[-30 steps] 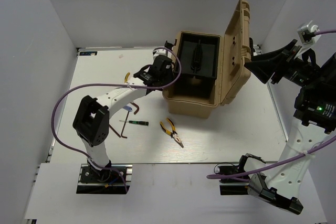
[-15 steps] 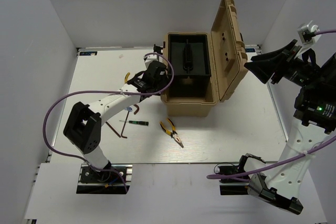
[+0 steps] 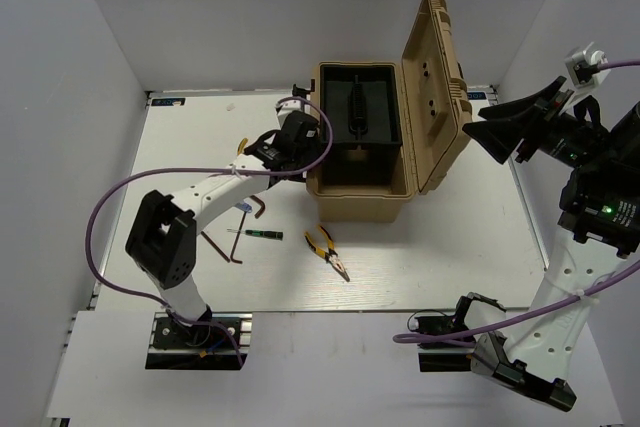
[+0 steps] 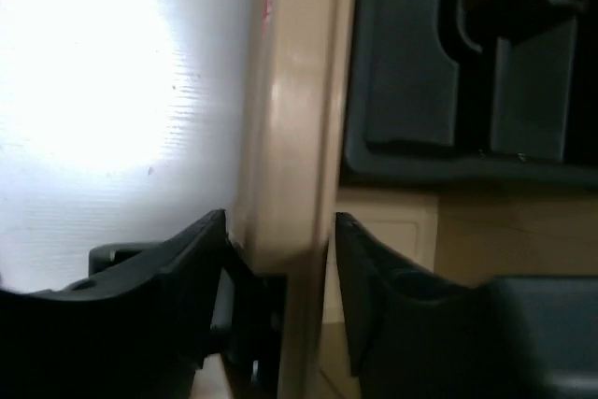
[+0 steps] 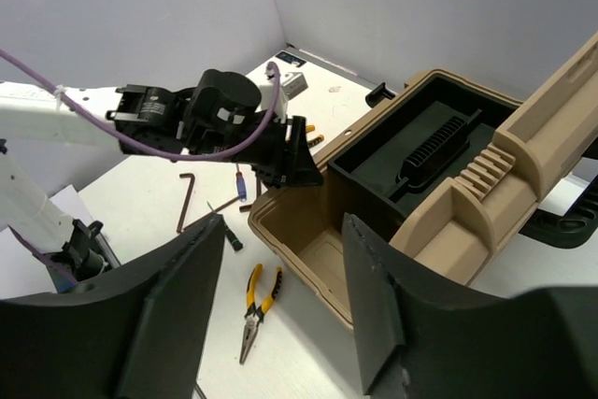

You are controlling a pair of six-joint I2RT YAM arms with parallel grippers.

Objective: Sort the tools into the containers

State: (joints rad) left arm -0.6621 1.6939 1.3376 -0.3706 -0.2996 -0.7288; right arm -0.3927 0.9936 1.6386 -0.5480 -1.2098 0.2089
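Your tan hard-plastic toolbox (image 3: 360,202) stands at the middle of the white, finely ribbed surface (image 3: 450,247). Its lid (image 3: 432,97) is swung up nearly upright on the right side, showing stepped ribs on its outer side. A black moulded tray (image 3: 360,117) with a ribbed carry handle down its middle sits in the far part of the box. The near part shows smooth tan floor.

Your left arm (image 3: 215,187) reaches to the box's left wall. The left wrist view shows its jaws straddling that wall, with one black finger (image 4: 187,268) outside and the other inside, both close against it. You cannot tell from here whether they actually press it.

Your right arm (image 3: 572,282) is raised off to the right of the box. Its jaws are partly open with nothing between them.

The tools all lie on the surface, left of and in front of the box:
- One pair of pliers (image 3: 327,252), with yellow-and-black handles and grey metal tips, lies just in front of the box.
- A second pair of pliers (image 3: 241,150) shows only a yellow handle beside the left arm.
- A slim black-green stick tool (image 3: 262,234) lies left of the first pliers.
- Dark reddish L-shaped hex keys (image 3: 222,247) lie beside the stick tool.
- A small blue-red screwdriver (image 5: 241,184) lies near the box's left corner.

A small tag (image 3: 165,102) at the far left edge of the surface is too small to read.
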